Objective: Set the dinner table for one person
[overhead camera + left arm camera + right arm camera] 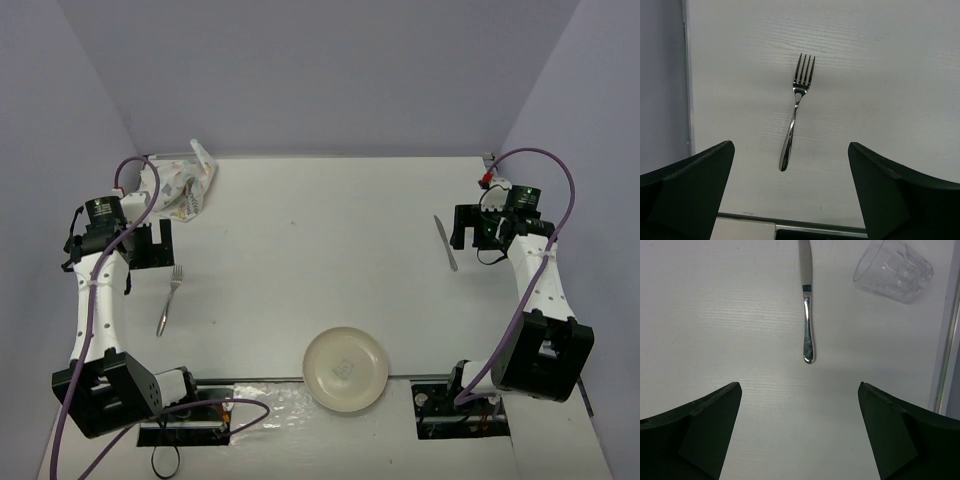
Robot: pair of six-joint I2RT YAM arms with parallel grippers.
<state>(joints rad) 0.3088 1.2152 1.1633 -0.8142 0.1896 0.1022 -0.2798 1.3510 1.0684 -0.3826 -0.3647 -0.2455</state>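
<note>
The dinner table (320, 230) is a wide white top. A silver fork (168, 300) lies near its left side and a silver knife (446, 243) near its right side. A round cream plate (345, 367) sits at the near middle. My left gripper (150, 245) hovers just behind the fork (795, 111), open and empty, and the handle end points toward the gap between its fingers. My right gripper (468, 227) is beside the knife (807, 315), open and empty. A clear glass (892, 267) lies on its side next to the knife blade.
A crumpled patterned placemat (185, 185) lies at the back left corner, close to the left arm. Grey walls enclose the table on three sides. The arm bases and their cables occupy the near edge either side of the plate.
</note>
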